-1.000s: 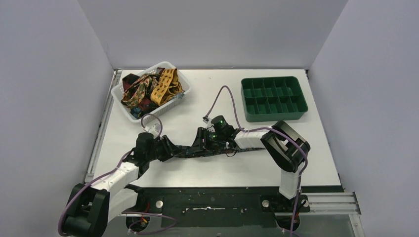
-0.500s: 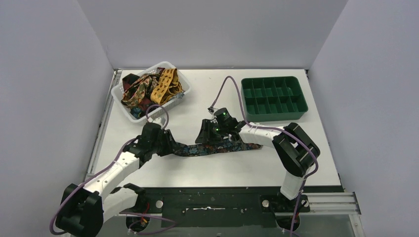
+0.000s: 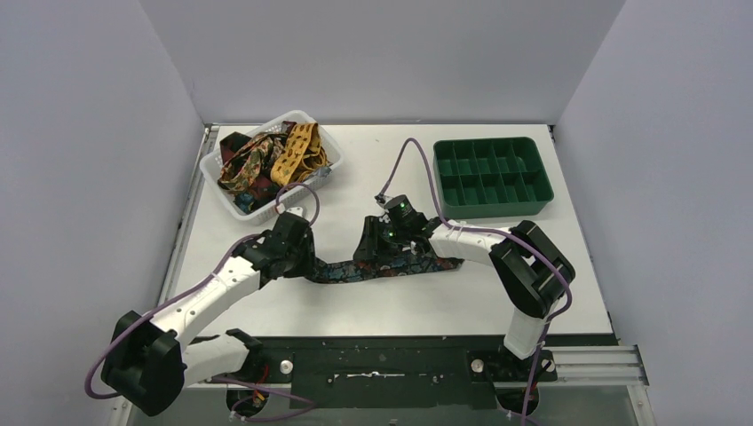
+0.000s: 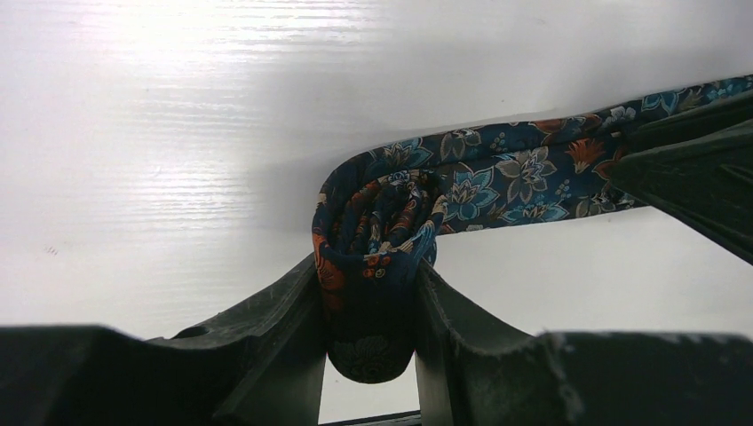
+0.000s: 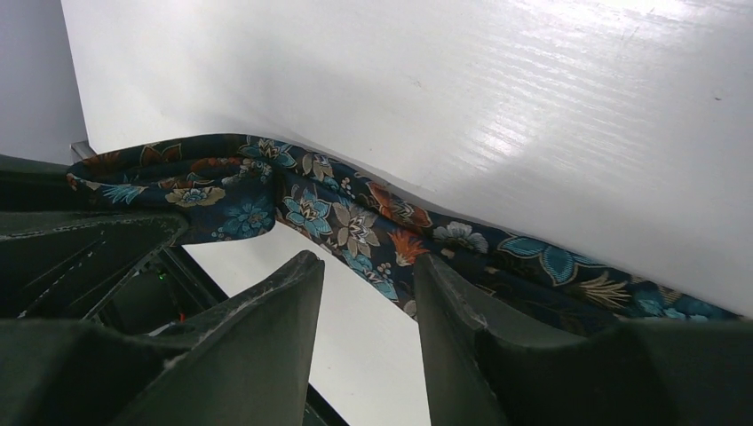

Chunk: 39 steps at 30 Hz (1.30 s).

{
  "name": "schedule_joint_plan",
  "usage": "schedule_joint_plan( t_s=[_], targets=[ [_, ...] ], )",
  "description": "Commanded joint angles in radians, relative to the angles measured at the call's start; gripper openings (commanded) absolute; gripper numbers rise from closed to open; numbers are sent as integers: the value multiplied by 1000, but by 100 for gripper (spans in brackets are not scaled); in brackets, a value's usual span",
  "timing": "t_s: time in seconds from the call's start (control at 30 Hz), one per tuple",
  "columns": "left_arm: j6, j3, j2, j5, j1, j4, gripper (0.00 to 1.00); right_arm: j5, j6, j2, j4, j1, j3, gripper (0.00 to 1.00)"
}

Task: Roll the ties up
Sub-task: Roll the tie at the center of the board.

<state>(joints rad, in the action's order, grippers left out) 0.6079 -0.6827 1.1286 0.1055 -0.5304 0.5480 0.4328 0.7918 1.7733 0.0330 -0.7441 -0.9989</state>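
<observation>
The flowery tie [image 3: 346, 271] lies flat across the middle of the table [image 3: 355, 169], running left to right. Its left end is already curled into a small fat roll. The left gripper [image 4: 368, 275] is squeezed on that roll, one finger on each side.

A little to the right, the right gripper [image 5: 366, 266] sits low over the flat part of the tie. Its two fingers are apart and grip nothing; the tie runs past their tips.

To roll well, I think the left gripper should turn the roll over toward the right, a bit at a time. It should hold tight so the roll does not pop open. The right gripper should hold the flat part straight and a little stretched, so the roll stays even and does not go crooked. It must move away before the roll reaches it.

Now the count. There are two arms and two grippers. There is one tie on the table.

At the far left is one white basket [image 3: 210, 173] with a heap of ties [image 3: 266, 160] in it. They are too tangled to count; one is yellow [image 3: 297, 155].

At the far right is one green tray [image 3: 488, 213] with many little boxes.
</observation>
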Motion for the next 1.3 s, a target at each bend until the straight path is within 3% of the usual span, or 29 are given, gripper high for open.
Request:
schedule_joint_plan(
  t_s=[0.0,0.2,0.5,0.8,1.13,1.27],
  targets=[
    [-7,-87,26,130,-39,91,34,-44,-15,-31,3,9,-16,43],
    [35,-177,130,327,-144,198,34,-139,-26,-79,44,12,-15,45],
    [117,-325,312,507,-295,318,34,-252,0,-162,54,38,40,47],
    [165,-450,495,553,-386,377,35,-234,69,-224,4,133,147,47],
    [162,-549,641,492,-421,341,43,-180,81,-242,-25,179,184,48],
    [162,-564,674,447,-422,311,51,-160,79,-240,-25,185,184,48]
  ],
)
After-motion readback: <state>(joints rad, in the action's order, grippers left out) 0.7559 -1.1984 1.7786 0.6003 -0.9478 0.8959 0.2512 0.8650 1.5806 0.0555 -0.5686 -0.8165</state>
